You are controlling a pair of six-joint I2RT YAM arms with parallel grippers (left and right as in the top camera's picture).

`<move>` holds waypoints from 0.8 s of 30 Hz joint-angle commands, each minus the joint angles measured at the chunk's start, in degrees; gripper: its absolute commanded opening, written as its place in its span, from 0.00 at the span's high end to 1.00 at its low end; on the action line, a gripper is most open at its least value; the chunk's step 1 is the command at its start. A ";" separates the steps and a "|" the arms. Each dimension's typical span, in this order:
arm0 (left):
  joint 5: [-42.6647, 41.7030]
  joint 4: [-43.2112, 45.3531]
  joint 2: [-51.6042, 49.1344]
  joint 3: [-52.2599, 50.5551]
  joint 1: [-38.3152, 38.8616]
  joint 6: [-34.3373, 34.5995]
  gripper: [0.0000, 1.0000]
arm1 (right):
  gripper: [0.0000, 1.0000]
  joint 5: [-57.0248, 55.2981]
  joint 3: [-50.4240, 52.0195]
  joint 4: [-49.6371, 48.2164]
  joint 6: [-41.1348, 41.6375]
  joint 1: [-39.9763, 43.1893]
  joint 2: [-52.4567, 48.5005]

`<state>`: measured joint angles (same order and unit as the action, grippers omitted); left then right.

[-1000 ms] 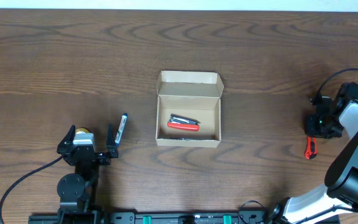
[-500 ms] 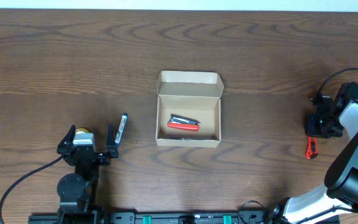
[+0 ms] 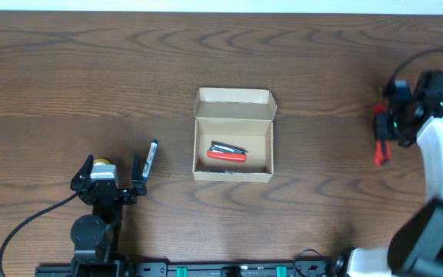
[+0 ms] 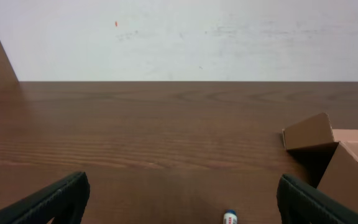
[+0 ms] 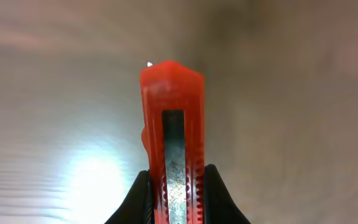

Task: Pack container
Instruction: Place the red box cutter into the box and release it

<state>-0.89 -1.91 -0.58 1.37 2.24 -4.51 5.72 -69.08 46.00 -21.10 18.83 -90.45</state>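
The tan cardboard container (image 3: 233, 145) stands open at the table's middle, its flap lid folded back; its near corner shows in the left wrist view (image 4: 344, 168). A red multi-tool (image 3: 226, 153) lies inside. My right gripper (image 3: 387, 131) is shut on a red utility knife (image 3: 380, 138) and holds it above the table at the far right; in the right wrist view the knife (image 5: 174, 149) sticks out between the fingers (image 5: 175, 205). My left gripper (image 3: 112, 168) is open at the lower left, with a blue-and-white marker (image 3: 150, 158) beside its right finger. The marker tip (image 4: 230, 217) shows between the fingers (image 4: 179, 205).
The brown wooden table (image 3: 91, 69) stretches around the box. A black cable (image 3: 21, 227) runs from the left arm's base. A white wall (image 4: 179, 37) stands beyond the table's far edge.
My right gripper has lifted the red utility knife off the table and moved it up and away from the front edge. The left arm has not moved.
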 commanded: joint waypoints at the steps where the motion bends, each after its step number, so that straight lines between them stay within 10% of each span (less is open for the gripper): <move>1: -0.24 -2.34 0.33 -1.09 -0.35 0.22 0.05 | 0.99 10.91 -2.36 0.55 -0.37 -8.13 6.71; 13: -0.28 -2.36 0.33 -1.09 -0.35 0.22 0.05 | 0.99 12.04 -4.59 -0.31 -9.73 -42.40 11.32; 24: -0.28 -2.36 0.33 -1.09 -0.35 0.22 0.05 | 0.99 12.55 -6.14 8.09 -30.32 -49.46 8.37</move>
<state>-0.89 -1.91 -0.58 1.37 2.24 -4.51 17.43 -74.30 52.27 -43.68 -30.35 -79.68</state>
